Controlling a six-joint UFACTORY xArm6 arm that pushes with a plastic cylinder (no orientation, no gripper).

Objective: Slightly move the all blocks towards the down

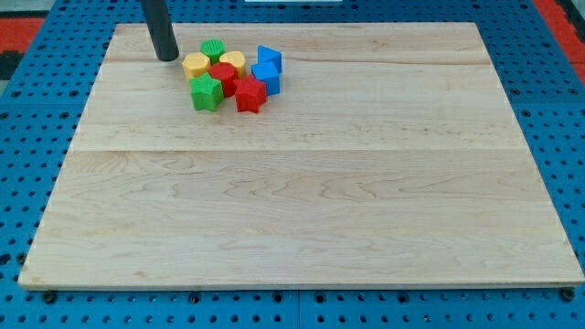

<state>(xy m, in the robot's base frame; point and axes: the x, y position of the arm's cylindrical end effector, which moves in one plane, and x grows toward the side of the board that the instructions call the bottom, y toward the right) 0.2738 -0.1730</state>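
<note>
Several small blocks sit bunched together near the board's top left. A green round block is at the top of the bunch. Below it lie a yellow block on the left and a yellow block on the right. A red block lies in the middle, with a green star block and a red star block at the bottom. Two blue blocks are on the right. My tip stands just left of the left yellow block, a small gap apart.
The blocks rest on a light wooden board. Around it is a blue perforated table. A red area shows at the view's top corners.
</note>
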